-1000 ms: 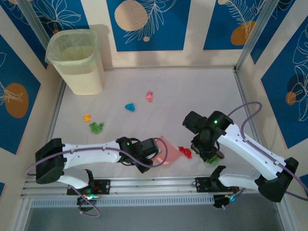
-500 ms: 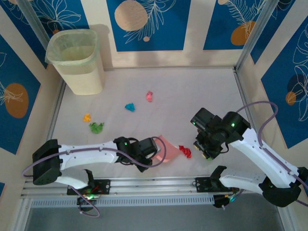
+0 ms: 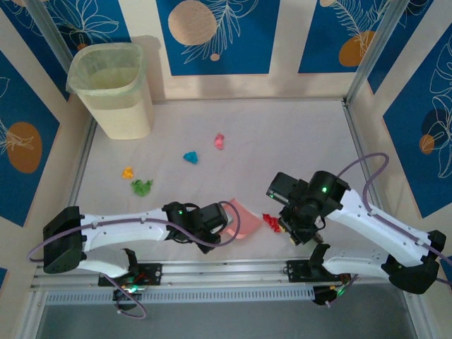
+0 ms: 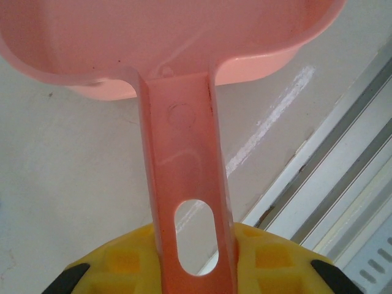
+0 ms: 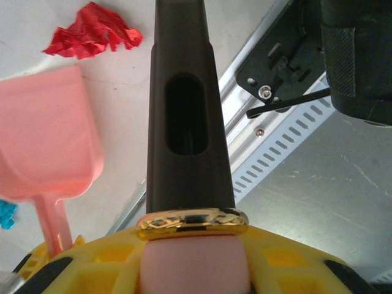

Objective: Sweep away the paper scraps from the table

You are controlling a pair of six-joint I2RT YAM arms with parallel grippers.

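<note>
Paper scraps [image 3: 271, 222] scattered over the desk [image 3: 304, 134], five countable from above. One red scrap [image 5: 92, 30] just beside the dustpan's mouth, between the two pincers. One green scrap [image 3: 141, 187] and one orange scrap [image 3: 128, 171] close together toward the left. One cyan scrap [image 3: 191, 157] and one pink scrap [image 3: 219, 141] near the middle, well apart from both arms. Possibly more hidden under the right arm; cannot tell.

Left pincer [image 3: 212, 220] clamped on the flat handle of the pink dustpan [image 3: 241, 217], the handle wedged between the yellow fingers [image 4: 275, 263] in the left wrist view. Pan held low, open mouth turned roughly toward the red scrap, presumably to serve as the catching wall. One dustpan.

Right pincer [image 3: 300, 227] closed around a dark-handled brush [image 5: 184, 122], gold band right at the fingers, working end out of sight. Held on the far side of the red scrap from the pan, likely so as to push that scrap into the mouth. One brush.

One lined waste bin [image 3: 113, 92] standing in the far left corner, probably for emptying the pan. Nearest scrap likely first in line, the other four waiting further out.
</note>
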